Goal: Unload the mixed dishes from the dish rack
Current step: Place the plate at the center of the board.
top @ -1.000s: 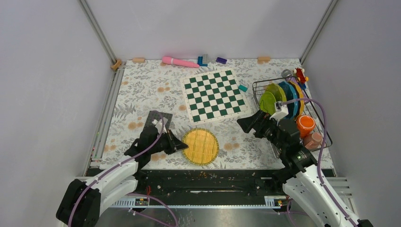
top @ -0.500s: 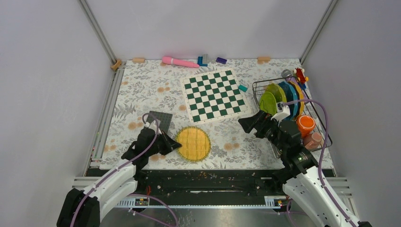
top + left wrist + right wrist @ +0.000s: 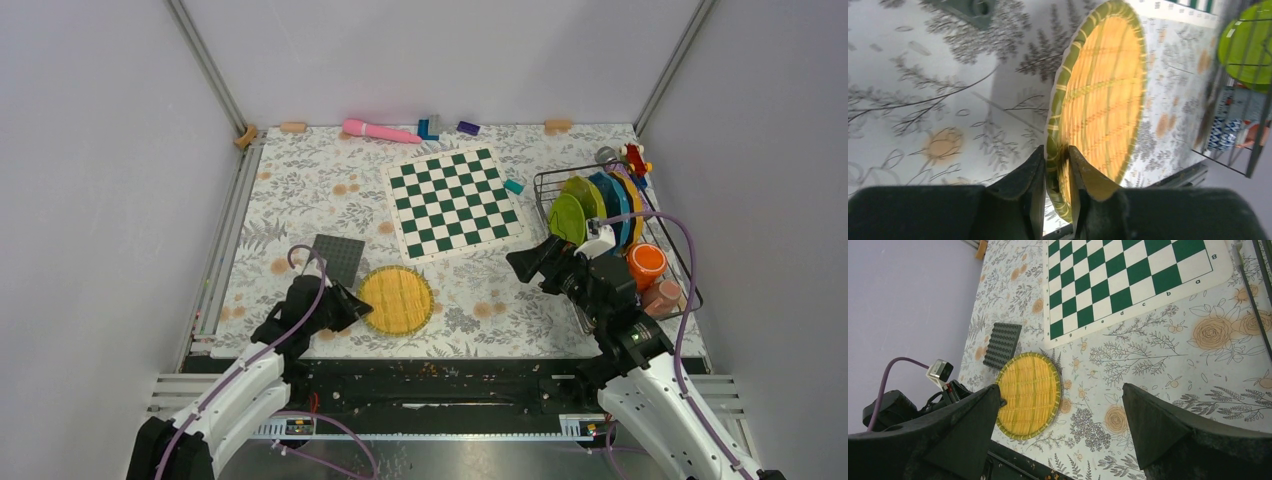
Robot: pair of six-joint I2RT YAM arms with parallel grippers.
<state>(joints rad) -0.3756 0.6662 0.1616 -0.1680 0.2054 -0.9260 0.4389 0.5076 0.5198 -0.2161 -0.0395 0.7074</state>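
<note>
The floral-print tablecloth (image 3: 300,190) covers the table between plain grey walls.

Top view: the dark wire dish rack (image 3: 541,190) stands at the right, holding upright lime-green plates (image 3: 568,215) and an orange cup (image 3: 647,262). The round yellow woven-pattern plate with green rim (image 3: 397,300) lies flat at the near left.

Left wrist view: the left gripper (image 3: 1056,152) stands narrow, opening around that rim.

Right wrist view: the right gripper (image 3: 1060,389) gapes wide and empty.

The dishes look light, stiff and glossy (likely slippery). Take hold at the rim.
</note>
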